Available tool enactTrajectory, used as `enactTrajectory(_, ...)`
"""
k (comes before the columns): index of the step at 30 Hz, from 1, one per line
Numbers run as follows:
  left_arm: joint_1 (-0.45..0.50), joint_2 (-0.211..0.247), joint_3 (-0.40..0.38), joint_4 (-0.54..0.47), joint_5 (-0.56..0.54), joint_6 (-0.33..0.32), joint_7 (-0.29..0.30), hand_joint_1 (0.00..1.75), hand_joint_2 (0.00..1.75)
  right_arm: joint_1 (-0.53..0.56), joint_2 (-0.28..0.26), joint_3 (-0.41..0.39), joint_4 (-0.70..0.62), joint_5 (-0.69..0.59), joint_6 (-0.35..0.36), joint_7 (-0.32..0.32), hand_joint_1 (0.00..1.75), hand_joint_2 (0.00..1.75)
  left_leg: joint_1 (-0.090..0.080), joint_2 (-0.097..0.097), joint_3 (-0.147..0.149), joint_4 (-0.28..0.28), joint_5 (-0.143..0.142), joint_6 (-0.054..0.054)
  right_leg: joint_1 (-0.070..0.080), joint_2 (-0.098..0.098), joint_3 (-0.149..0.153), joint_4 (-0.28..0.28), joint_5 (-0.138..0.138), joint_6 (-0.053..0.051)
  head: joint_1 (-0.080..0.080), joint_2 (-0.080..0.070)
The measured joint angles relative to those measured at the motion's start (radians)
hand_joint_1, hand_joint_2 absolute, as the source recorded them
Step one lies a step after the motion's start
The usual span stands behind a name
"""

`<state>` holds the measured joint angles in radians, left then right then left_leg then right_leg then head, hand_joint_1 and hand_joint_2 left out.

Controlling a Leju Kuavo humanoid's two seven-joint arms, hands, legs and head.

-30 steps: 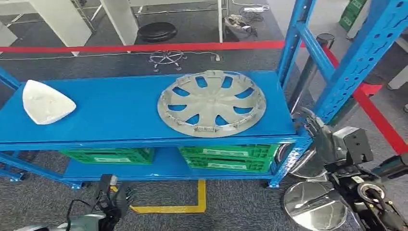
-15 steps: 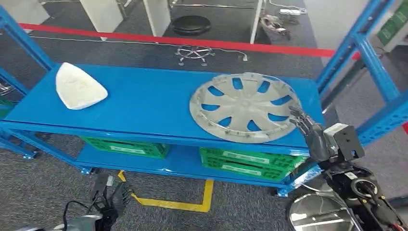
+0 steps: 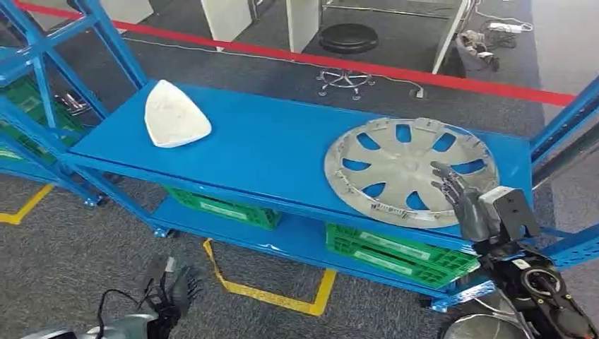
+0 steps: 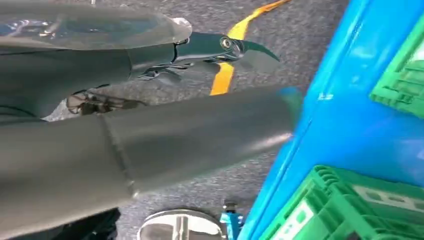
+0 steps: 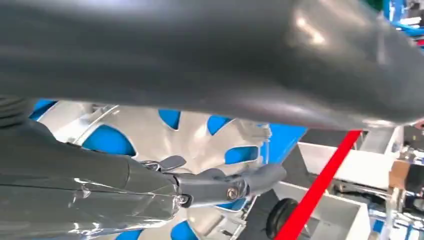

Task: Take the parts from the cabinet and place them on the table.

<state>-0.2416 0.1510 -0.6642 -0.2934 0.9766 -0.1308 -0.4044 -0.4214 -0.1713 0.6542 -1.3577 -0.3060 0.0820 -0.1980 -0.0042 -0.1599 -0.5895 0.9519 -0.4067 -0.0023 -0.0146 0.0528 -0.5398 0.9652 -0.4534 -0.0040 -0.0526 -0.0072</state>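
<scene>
A silver wheel cover [image 3: 395, 169] lies flat on the right part of the blue cabinet shelf [image 3: 268, 148]; the right wrist view shows the wheel cover [image 5: 165, 135] close up. A white triangular part [image 3: 173, 115] lies at the shelf's left end. My right hand [image 3: 463, 201] hovers over the wheel cover's right front rim, fingers spread and holding nothing; in the right wrist view the right hand [image 5: 165, 185] has its fingers stretched above the spokes. My left hand [image 3: 166, 300] hangs low over the floor in front of the cabinet, fingers apart and empty.
Green crates [image 3: 395, 251] sit on the lower shelf. Blue uprights [image 3: 565, 127] frame the cabinet at both ends. Yellow floor tape [image 3: 272, 296] lies in front, red tape [image 3: 395, 70] behind. A round black stool [image 3: 347, 39] and white table legs [image 3: 226, 18] stand beyond.
The camera has swung, shifting the whole cabinet rightward in the picture. My right hand has risen from beside the shelf's corner to over the wheel cover's rim. The left hand stays hanging.
</scene>
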Motion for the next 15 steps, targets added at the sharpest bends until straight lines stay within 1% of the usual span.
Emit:
enactTrajectory(1, 0.003, 0.000, 0.000, 0.000, 0.000, 0.002, 0.000, 0.00, 0.00, -0.002, 0.002, 0.000, 0.001, 0.004, 0.000, 0.004, 0.00, 0.00, -0.001, 0.045, -0.001, 0.010, -0.010, -0.002, -0.003, -0.015, 0.013, -0.014, 0.005, -0.005, -0.003, 0.000)
enactTrajectory(2, -0.001, 0.002, 0.000, 0.000, -0.002, 0.003, -0.001, 0.00, 0.00, -0.003, 0.002, 0.000, 0.004, 0.009, -0.003, 0.011, 0.00, 0.00, -0.005, 0.099, -0.023, 0.052, -0.034, -0.011, -0.004, -0.027, 0.020, -0.022, 0.006, -0.010, -0.011, 0.000)
enactTrajectory(3, -0.006, 0.002, 0.000, 0.000, -0.001, 0.005, -0.001, 0.00, 0.00, -0.005, 0.002, 0.000, 0.006, 0.014, -0.008, 0.021, 0.00, 0.00, 0.000, 0.127, -0.067, 0.131, -0.070, -0.017, -0.002, -0.041, 0.022, -0.023, 0.006, -0.012, -0.011, 0.000)
enactTrajectory(4, -0.008, 0.002, 0.000, 0.000, 0.000, 0.005, -0.001, 0.00, 0.00, -0.005, 0.002, 0.000, 0.008, 0.019, -0.010, 0.028, 0.00, 0.00, 0.006, 0.140, -0.116, 0.218, -0.101, -0.023, -0.002, -0.049, 0.022, -0.023, 0.004, -0.013, -0.013, 0.000)
enactTrajectory(5, -0.007, 0.000, 0.000, 0.000, 0.000, 0.005, -0.001, 0.00, 0.00, -0.004, 0.002, 0.001, 0.011, 0.026, -0.018, 0.037, 0.00, 0.00, 0.012, 0.145, -0.155, 0.281, -0.119, -0.029, -0.003, -0.057, 0.022, -0.023, 0.003, -0.013, -0.013, 0.000)
enactTrajectory(6, -0.004, -0.001, 0.000, 0.000, 0.000, 0.005, -0.001, 0.00, 0.00, -0.003, 0.002, 0.002, 0.013, 0.039, -0.034, 0.054, 0.00, 0.00, 0.018, 0.150, -0.181, 0.317, -0.119, -0.035, -0.005, -0.066, 0.023, -0.022, 0.001, -0.012, -0.014, 0.000)
enactTrajectory(7, -0.001, -0.001, 0.000, 0.000, 0.002, 0.006, -0.001, 0.00, 0.00, -0.003, 0.002, 0.003, 0.016, 0.052, -0.056, 0.071, 0.00, 0.00, 0.024, 0.152, -0.176, 0.298, -0.096, -0.039, -0.006, -0.072, 0.024, -0.022, -0.001, -0.009, -0.015, 0.000)
enactTrajectory(8, 0.000, -0.001, 0.000, 0.000, 0.004, 0.006, -0.001, 0.00, 0.00, -0.004, 0.002, 0.005, 0.016, 0.065, -0.077, 0.090, 0.00, 0.00, 0.030, 0.154, -0.147, 0.235, -0.055, -0.044, -0.009, -0.077, 0.026, -0.022, -0.004, -0.005, -0.016, 0.000)
enactTrajectory(9, 0.000, 0.000, 0.000, 0.000, 0.005, 0.008, -0.001, 0.00, 0.00, -0.004, 0.002, 0.005, 0.016, 0.079, -0.097, 0.107, 0.00, 0.00, 0.035, 0.156, -0.098, 0.140, -0.008, -0.047, -0.012, -0.080, 0.031, -0.022, -0.008, 0.001, -0.018, 0.000)
enactTrajectory(10, 0.000, 0.001, 0.000, 0.000, 0.008, 0.008, -0.003, 0.00, 0.00, -0.003, 0.002, 0.006, 0.015, 0.097, -0.122, 0.131, 0.00, 0.00, 0.038, 0.162, -0.049, 0.052, 0.028, -0.050, -0.015, -0.084, 0.035, -0.021, -0.012, 0.008, -0.019, 0.000)
enactTrajectory(11, -0.001, 0.000, 0.000, 0.000, 0.010, 0.008, -0.007, 0.00, 0.00, -0.003, 0.002, 0.006, 0.011, 0.116, -0.156, 0.148, 0.00, 0.00, 0.039, 0.173, -0.019, -0.006, 0.028, -0.055, -0.010, -0.086, 0.034, -0.019, -0.017, 0.017, -0.024, 0.000)
enactTrajectory(12, 0.000, 0.001, 0.000, 0.000, 0.013, 0.010, -0.008, 0.00, 0.00, 0.001, 0.001, 0.005, 0.005, 0.130, -0.187, 0.166, 0.00, 0.00, 0.032, 0.163, -0.019, -0.008, 0.029, -0.042, -0.007, -0.086, 0.033, -0.017, -0.021, 0.024, -0.024, 0.000)
enactTrajectory(13, 0.005, 0.001, 0.000, 0.000, 0.015, 0.012, -0.010, 0.00, 0.00, 0.008, 0.001, 0.005, -0.005, 0.147, -0.215, 0.176, 0.00, 0.00, 0.030, 0.163, -0.019, -0.006, 0.025, -0.035, -0.005, -0.086, 0.036, -0.020, -0.022, 0.028, -0.014, 0.000)
enactTrajectory(14, 0.010, 0.000, 0.000, 0.000, 0.019, 0.015, -0.013, 0.00, 0.00, 0.019, -0.001, 0.005, -0.019, 0.172, -0.247, 0.195, 0.00, 0.00, 0.035, 0.164, -0.016, -0.011, 0.027, -0.031, -0.007, -0.086, 0.036, -0.018, -0.031, 0.036, -0.012, 0.000)
enactTrajectory(15, 0.012, 0.000, 0.000, 0.000, 0.019, 0.015, -0.016, 0.00, 0.00, 0.033, -0.007, 0.004, -0.027, 0.187, -0.273, 0.211, 0.00, 0.00, 0.033, 0.164, -0.014, -0.009, 0.024, -0.036, -0.008, -0.084, 0.035, -0.022, -0.033, 0.020, -0.009, 0.000)
